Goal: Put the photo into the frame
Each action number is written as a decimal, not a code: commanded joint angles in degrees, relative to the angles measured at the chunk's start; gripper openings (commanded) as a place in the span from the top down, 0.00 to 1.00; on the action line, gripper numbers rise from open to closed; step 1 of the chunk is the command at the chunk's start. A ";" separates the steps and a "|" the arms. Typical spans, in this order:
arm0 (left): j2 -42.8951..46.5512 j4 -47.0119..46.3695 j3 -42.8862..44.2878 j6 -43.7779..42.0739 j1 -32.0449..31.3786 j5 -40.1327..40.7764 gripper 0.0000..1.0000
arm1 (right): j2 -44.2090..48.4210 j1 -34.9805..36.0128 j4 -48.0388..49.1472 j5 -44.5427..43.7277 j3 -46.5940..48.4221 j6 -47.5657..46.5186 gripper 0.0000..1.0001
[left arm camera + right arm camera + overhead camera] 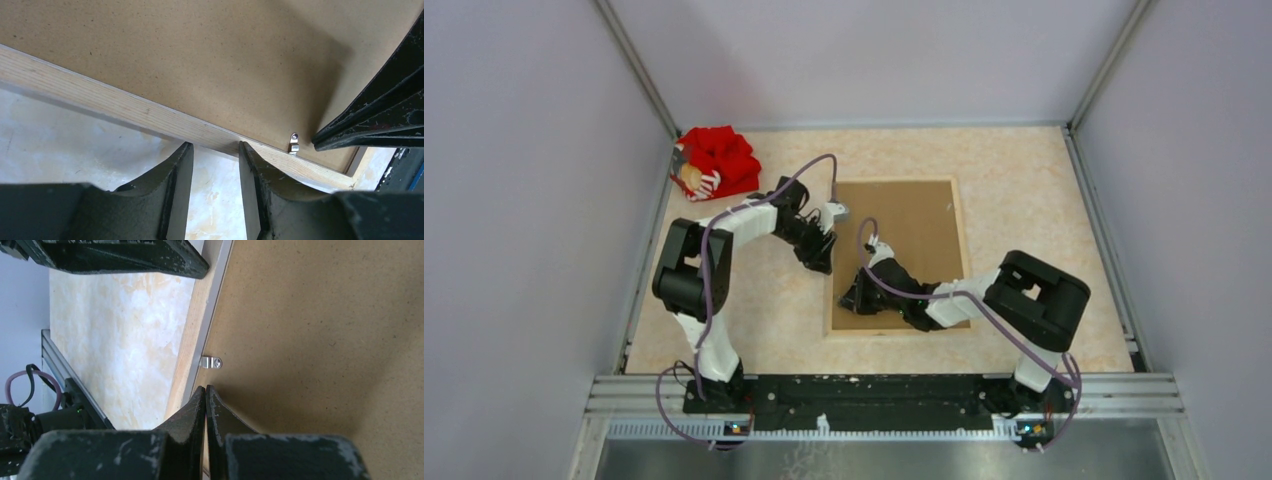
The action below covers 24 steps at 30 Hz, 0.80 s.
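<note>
Black fingers of the left end effector (pixel 215 146) are filling the bottom of the left wrist view. They are standing apart, pinching nothing, with pale marbled bench (pixel 75 145) showing in the gap. Their tips are sitting just at the outer edge of the frame (pixel 125 107), which is lying face down in the middle of the bench, light wood back upward. A brown backing board (pixel 904 235) is sitting inside its rails. The right end effector (pixel 205 389) is pointing at that same left rail from over the board, fingers pressed together on nothing, just beside a small metal clip (pixel 212 362). A red-clothed figure (pixel 719 160) is lying in the far left corner, well apart.
</note>
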State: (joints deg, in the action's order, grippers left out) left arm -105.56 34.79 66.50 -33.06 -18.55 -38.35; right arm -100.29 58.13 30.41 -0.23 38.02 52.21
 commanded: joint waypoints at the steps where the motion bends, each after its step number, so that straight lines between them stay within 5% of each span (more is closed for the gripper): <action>1: -2.10 2.15 0.21 -1.39 -0.11 0.69 0.56 | -1.50 0.76 -0.31 -3.49 2.93 -0.48 1.00; 18: -1.84 2.49 -0.68 -3.40 -0.09 1.55 0.62 | -4.16 0.76 -1.91 -5.49 6.27 -1.93 1.00; 24: -1.55 3.82 -0.02 -3.86 -0.04 1.87 0.62 | -1.11 0.68 1.19 -0.13 4.67 -3.91 1.00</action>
State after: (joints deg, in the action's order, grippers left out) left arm -105.93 36.05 66.72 -33.87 -18.44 -39.66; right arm -103.35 58.35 29.17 -3.36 42.54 51.03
